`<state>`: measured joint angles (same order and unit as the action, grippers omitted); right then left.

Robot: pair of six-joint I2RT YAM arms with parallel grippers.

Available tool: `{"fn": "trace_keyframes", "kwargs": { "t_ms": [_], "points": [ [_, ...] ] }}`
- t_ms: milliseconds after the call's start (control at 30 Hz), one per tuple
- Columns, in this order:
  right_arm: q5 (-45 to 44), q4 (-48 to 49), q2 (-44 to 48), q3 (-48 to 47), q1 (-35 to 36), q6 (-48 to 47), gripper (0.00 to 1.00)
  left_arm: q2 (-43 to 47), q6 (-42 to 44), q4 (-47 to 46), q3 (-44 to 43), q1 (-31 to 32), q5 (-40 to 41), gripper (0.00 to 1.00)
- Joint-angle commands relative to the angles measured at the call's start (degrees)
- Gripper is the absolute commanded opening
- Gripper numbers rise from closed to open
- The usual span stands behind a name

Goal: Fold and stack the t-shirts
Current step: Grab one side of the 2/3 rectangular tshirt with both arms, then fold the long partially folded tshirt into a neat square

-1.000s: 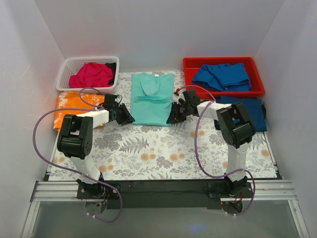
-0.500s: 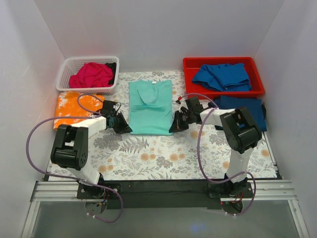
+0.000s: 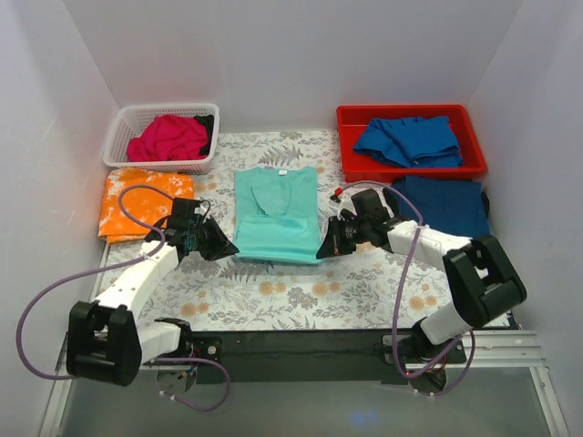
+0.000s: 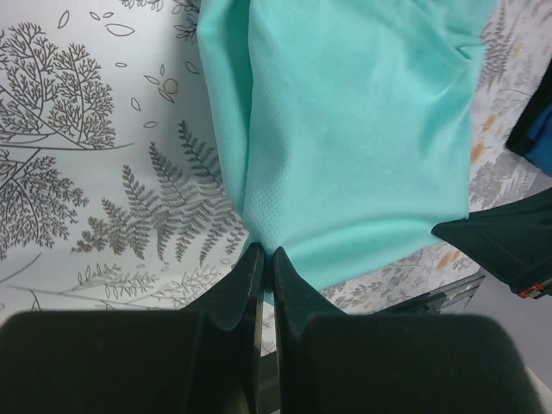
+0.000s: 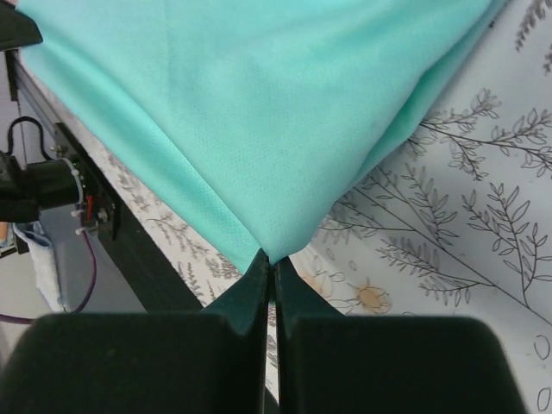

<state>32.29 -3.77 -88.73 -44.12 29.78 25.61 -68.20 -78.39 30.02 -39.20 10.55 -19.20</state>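
Note:
The mint-teal t-shirt [image 3: 276, 216] lies with its far part on the fern-printed sheet [image 3: 301, 291] and its near edge held up off it, sleeves folded in, collar at the far end. My left gripper [image 3: 228, 246] is shut on its near left corner [image 4: 285, 216]. My right gripper [image 3: 325, 248] is shut on its near right corner [image 5: 259, 155]. An orange mottled t-shirt [image 3: 144, 198] lies at the left. A folded royal blue t-shirt [image 3: 446, 202] lies at the right. Another blue one [image 3: 408, 139] sits in the red bin [image 3: 474, 137]. A magenta-pink t-shirt [image 3: 168, 137] fills the white basket [image 3: 123, 127].
White walls close in the back and both sides. The black rail [image 3: 301, 346] with the arm bases runs along the near edge. Purple cables [image 3: 55, 282] loop off both arms.
Both grippers have dragged the teal shirt's near corners towards the near edge, sliding the whole shirt that way. Both arms have drawn back and risen.

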Motion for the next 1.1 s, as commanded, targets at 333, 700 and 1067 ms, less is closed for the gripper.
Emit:
{"fn": "trace_keyframes", "kwargs": {
  "t_ms": [333, 700, 1067],
  "points": [
    [-3.38, -9.94, 13.14, -1.94, 1.60, 0.76, 0.01, 13.36, -4.49, 16.46, -7.11, 0.00, 6.37, 0.00],
    [-2.76, -10.55, 14.02, 2.64, 2.04, 1.29, 0.01, 10.99, -6.60, 26.40, -7.11, -0.09, 6.10, 0.00],
    [-3.99, -11.52, 12.00, -4.20, 2.04, 0.94, 0.01, 8.01, -6.07, 25.35, -12.38, 0.00, 9.87, 0.00]
  ]
}}
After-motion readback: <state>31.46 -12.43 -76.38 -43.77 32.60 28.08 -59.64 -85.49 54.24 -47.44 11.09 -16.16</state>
